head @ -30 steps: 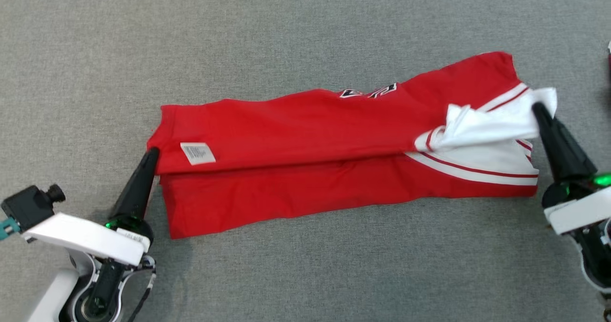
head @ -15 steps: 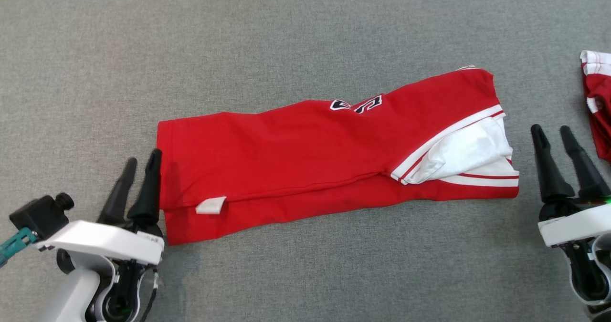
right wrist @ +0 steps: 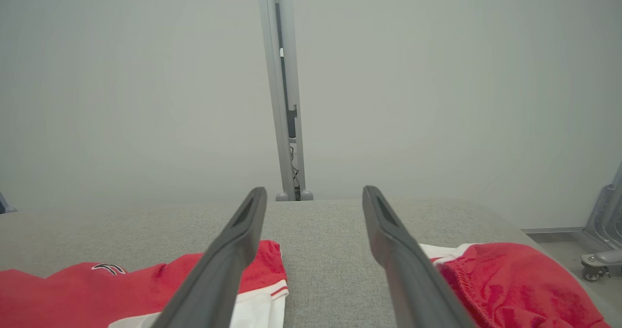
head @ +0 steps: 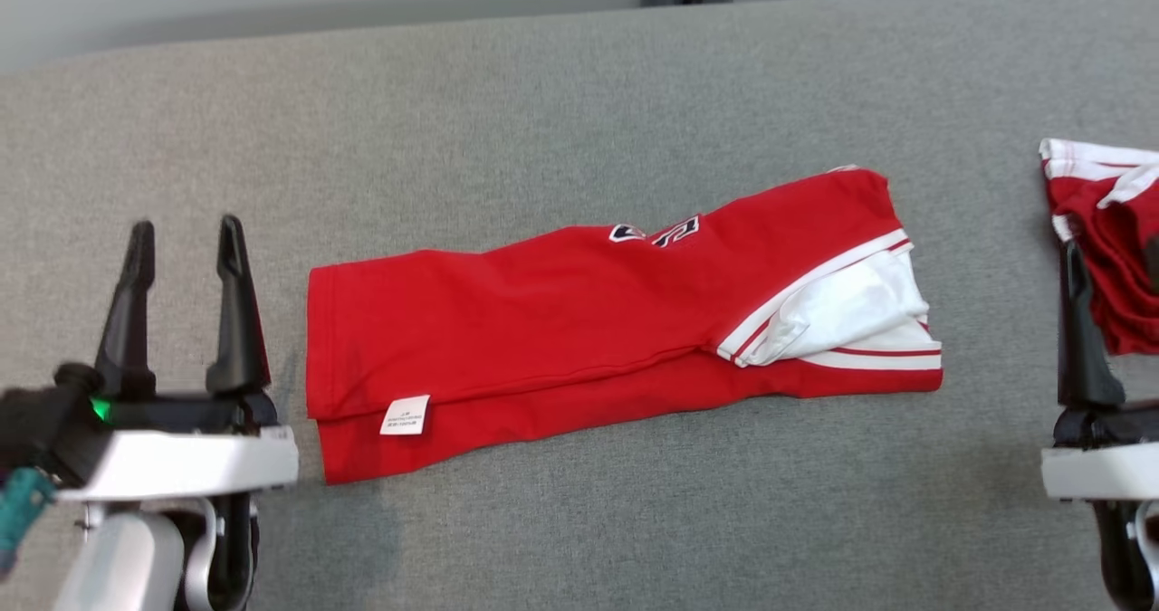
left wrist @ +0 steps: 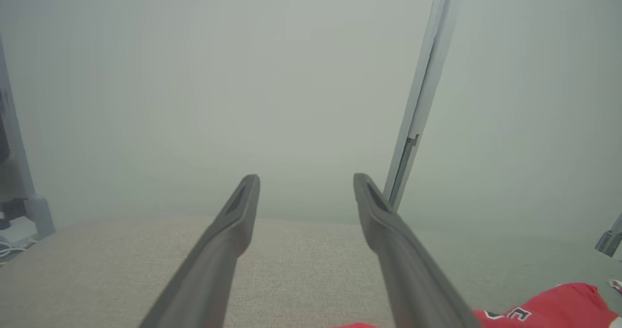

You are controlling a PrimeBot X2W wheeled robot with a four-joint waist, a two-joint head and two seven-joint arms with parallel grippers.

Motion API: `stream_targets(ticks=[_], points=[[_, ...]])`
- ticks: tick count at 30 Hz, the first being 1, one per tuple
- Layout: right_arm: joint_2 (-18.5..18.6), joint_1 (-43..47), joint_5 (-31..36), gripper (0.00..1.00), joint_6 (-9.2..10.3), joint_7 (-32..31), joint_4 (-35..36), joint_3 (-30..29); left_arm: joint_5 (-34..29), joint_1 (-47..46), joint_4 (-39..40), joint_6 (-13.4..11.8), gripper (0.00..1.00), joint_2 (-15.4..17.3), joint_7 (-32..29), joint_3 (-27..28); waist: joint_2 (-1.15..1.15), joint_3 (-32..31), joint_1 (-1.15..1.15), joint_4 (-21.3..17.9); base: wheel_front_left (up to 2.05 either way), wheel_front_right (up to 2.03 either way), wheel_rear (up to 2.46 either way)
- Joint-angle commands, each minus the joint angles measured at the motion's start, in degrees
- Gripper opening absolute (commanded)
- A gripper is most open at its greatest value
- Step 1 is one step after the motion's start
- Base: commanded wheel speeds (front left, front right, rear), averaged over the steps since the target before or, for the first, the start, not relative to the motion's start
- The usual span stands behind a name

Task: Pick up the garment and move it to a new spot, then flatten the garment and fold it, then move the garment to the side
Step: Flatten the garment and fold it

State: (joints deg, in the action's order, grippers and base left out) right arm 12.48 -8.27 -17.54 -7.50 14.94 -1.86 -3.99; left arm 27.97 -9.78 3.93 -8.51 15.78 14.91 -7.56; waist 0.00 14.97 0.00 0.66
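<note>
Since the left gripper (head: 186,228) and right gripper (right wrist: 313,191) gape wide and empty, each should pinch both layers at one end of the red, white-trimmed fabric jersey (head: 561,321).

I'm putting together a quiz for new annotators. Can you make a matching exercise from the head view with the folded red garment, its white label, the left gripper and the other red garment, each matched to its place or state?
Things:
1. folded red garment
2. white label
3. left gripper
4. second red garment

Places or states:
a. open, holding nothing
b. bunched at the right edge of the head view
c. lying in the middle of the grey surface
d. by the folded garment's lower left corner

Pairs: 1-c, 2-d, 3-a, 4-b
</note>
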Motion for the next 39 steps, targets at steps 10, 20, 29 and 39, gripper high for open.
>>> stream_targets(ticks=[10,20,29,39], points=[[-2.95,6.73,3.05,1.0,0.02,-2.45,2.11,-0.12,-7.72,9.13,-0.44,-0.07,1.0,-0.65,0.26,0.71,0.0,-5.7,0.0,-0.41,0.0,0.0,0.0],[-3.66,7.52,2.77,1.0,0.02,-4.09,2.5,-0.7,-8.39,9.02,-2.13,0.96,1.0,-1.12,0.27,0.73,0.0,-6.2,0.0,1.0,0.0,0.0,0.0],[-2.47,5.13,1.33,1.0,0.02,-5.35,-0.17,-1.96,-8.96,7.24,-2.28,1.76,1.0,-1.44,0.28,0.0,0.0,-5.03,0.0,2.1,0.0,0.0,0.0],[0.97,-6.51,-1.65,1.0,0.03,-6.55,-18.85,3.36,-9.76,2.77,-2.46,3.03,1.0,-2.8,0.28,-2.15,0.0,0.09,0.0,5.0,0.0,0.0,0.0]])
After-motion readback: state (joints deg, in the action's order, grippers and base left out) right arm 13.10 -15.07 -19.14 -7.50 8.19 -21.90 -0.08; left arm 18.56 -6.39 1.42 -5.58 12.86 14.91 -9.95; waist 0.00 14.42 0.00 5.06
